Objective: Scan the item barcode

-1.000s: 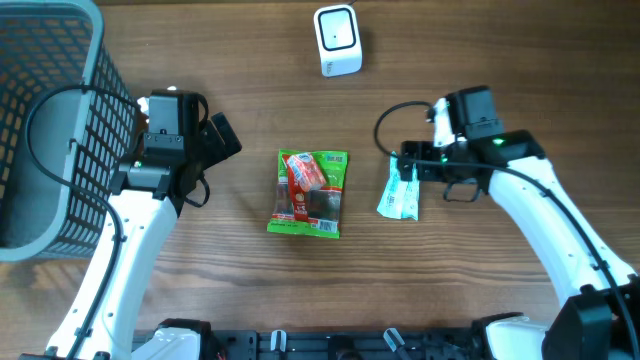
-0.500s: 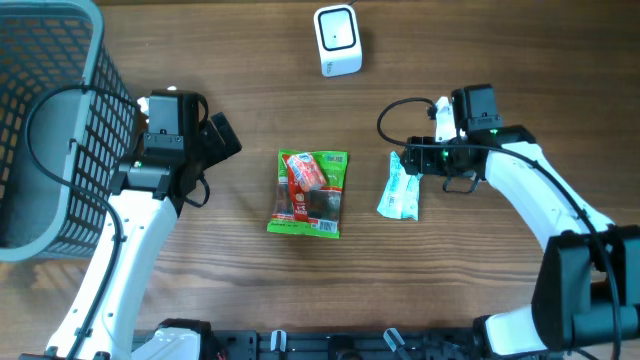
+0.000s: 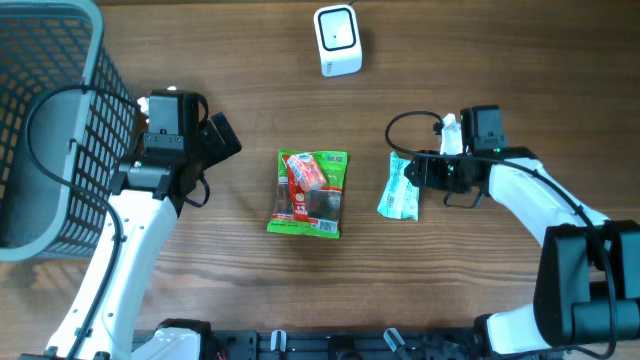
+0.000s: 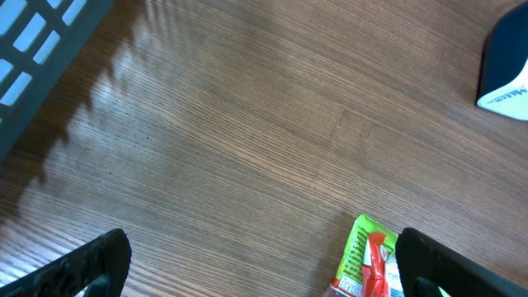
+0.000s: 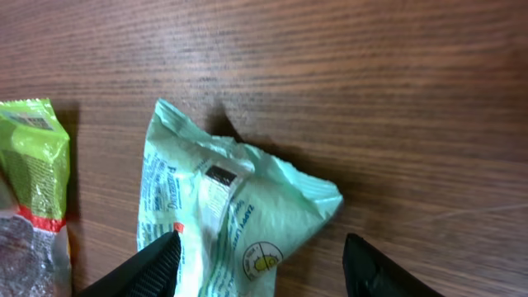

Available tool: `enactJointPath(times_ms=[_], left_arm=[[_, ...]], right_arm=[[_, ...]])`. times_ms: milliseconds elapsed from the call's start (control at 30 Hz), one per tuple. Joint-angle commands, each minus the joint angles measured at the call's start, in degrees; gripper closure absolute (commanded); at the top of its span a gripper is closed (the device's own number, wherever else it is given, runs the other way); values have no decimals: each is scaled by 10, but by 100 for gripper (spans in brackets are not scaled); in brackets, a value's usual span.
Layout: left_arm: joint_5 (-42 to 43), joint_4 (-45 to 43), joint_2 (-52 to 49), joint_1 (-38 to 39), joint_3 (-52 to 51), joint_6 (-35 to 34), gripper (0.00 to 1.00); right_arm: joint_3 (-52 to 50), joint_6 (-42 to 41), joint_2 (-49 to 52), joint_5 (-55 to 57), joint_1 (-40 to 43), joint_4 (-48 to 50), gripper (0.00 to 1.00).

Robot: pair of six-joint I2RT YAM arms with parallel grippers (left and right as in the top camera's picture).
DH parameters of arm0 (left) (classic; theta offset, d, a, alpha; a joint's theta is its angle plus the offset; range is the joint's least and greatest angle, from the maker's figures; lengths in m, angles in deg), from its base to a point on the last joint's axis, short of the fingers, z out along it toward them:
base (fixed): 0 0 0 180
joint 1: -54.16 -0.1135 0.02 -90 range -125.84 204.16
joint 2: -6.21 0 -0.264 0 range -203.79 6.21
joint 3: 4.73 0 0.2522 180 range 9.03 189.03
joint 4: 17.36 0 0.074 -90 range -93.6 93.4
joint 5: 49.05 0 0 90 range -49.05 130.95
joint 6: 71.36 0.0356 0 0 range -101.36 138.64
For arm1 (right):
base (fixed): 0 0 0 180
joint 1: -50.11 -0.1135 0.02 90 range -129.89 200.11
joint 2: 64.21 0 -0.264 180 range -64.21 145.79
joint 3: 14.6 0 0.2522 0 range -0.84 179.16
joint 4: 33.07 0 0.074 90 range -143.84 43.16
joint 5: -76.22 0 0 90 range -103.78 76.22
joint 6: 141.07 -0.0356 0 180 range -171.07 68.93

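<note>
Right gripper (image 5: 260, 249) sits low over the pale green packet (image 5: 223, 206), jaws partly open and straddling its upper part. Nothing is clamped yet. The packet lies flat on the table (image 3: 250, 90), just beside the bright green snack bag (image 3: 310, 192) and well apart from the white scanner (image 3: 337, 40) at the far edge. Left gripper (image 4: 264, 268) hangs wide open near the basket (image 3: 40, 100), holding nothing.

Risks we see from here:
- The left-hand finger (image 5: 144, 266) looks to overlap the packet's edge rather than clear it. If so, we'd pin the film to the wood instead of pinching it.
- The film is thin and crumpled, so we may catch only a fold, and it could slip out on the lift.
- A lopsided squeeze could shove the packet into the snack bag.
- There's a small dark printed patch near the packet's middle, but we can't tell if it's the barcode. If the code sits under the fingers or face down, the scanner never reads it.
- Held by one end, the packet will likely droop and face the wrong way at the scanner.
</note>
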Motion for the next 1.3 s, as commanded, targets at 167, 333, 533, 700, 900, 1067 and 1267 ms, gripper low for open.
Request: enactJointPath(times_ms=[167, 333, 533, 700, 900, 1067, 1267], left_arm=[[-5, -2, 0, -4, 4, 1, 0], [-5, -2, 0, -4, 4, 1, 0], [-5, -2, 0, -4, 4, 1, 0], [-5, -2, 0, -4, 4, 1, 0], [-5, -2, 0, -4, 4, 1, 0], [-5, -2, 0, -4, 4, 1, 0], [-5, -2, 0, -4, 4, 1, 0]], right_arm=[[-32, -15, 6, -40, -1, 33, 37], [-33, -15, 6, -39, -1, 34, 37], [-33, -15, 6, -40, -2, 34, 36], [-33, -15, 6, -40, -2, 34, 37], [-33, -12, 6, -23, -2, 68, 37], [-33, -30, 6, -17, -2, 70, 49], [-33, -30, 6, -17, -2, 67, 79]])
